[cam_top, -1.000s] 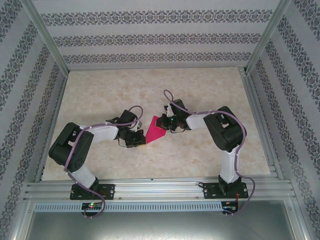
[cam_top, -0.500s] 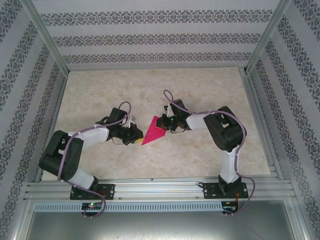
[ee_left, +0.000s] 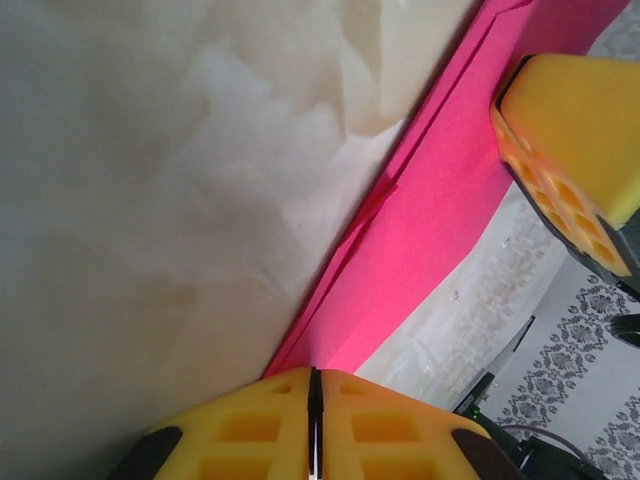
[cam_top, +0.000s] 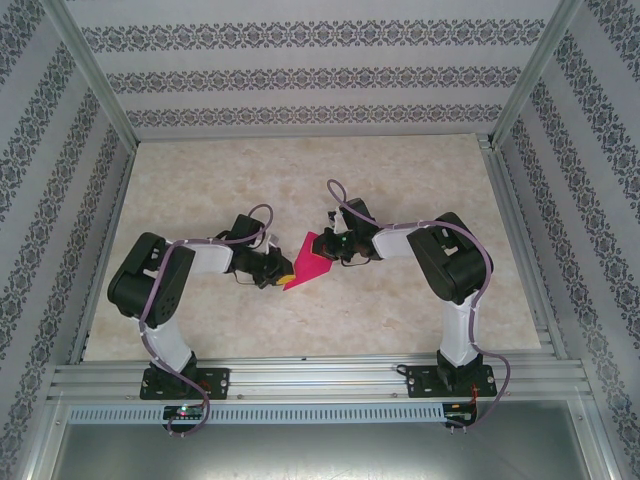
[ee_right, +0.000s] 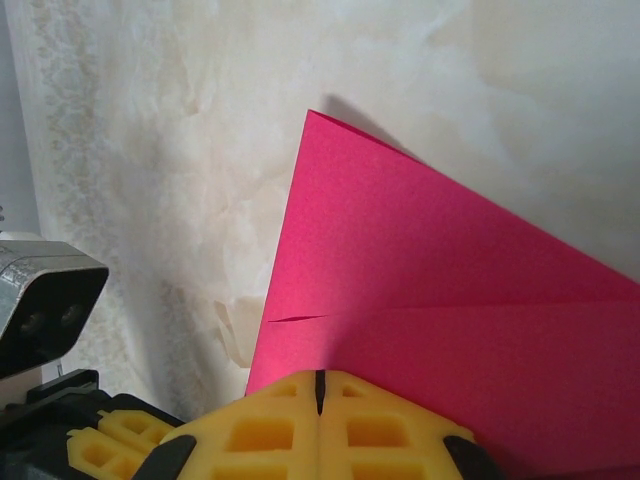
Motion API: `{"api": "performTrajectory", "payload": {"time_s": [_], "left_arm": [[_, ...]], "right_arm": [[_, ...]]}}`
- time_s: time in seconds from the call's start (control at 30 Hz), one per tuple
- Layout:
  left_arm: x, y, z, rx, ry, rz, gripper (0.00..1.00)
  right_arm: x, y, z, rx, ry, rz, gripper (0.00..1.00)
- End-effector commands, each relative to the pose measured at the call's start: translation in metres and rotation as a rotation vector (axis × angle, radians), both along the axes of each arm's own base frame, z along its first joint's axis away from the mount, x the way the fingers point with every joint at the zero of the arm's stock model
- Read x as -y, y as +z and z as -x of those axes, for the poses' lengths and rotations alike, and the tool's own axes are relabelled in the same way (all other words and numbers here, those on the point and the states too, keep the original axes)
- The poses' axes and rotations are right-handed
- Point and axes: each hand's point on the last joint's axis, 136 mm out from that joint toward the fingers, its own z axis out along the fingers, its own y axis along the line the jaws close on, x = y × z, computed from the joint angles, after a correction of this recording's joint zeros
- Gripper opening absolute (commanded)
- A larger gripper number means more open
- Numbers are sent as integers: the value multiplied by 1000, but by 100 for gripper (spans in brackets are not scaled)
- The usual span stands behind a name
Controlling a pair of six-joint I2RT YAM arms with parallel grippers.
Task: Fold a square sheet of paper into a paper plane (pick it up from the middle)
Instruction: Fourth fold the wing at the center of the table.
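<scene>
**Pink paper pressed down at one end**

The folded sheet is found at the middle of the tabletop. Its near tip is by the left claw, whose pads are slightly apart. Its right part is pressed down under the closed right claw. The marbled beige surface is enclosed by patterned walls.

No lettering, label, brand mark, number or sign legible anywhere. Ornamental bands on the walls, pattern rather than script.
</scene>
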Motion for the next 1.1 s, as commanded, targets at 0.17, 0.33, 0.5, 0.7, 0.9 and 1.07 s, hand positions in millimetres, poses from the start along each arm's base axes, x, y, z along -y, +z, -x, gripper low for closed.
{"api": "performTrajectory", "payload": {"time_s": [0.17,0.33,0.5,0.7,0.9,1.07], "left_arm": [[-41,-30,57,-104,-81,-238,10],[-40,-8,59,-33,-106,-218,12],[-28,25,37,81,-104,-157,14],[-10,53,4,163,-96,-108,14],[2,62,-13,198,-67,-92,14],[11,52,-15,185,-51,-83,14]], "right_arm": [[47,-68,33,-188,-56,224,5],[50,-69,34,-190,-59,232,5],[47,-68,33,-189,-57,221,5],[43,-61,31,-171,-57,221,5],[44,-63,35,-174,-50,242,5],[43,-63,35,-176,-56,237,5]]}}
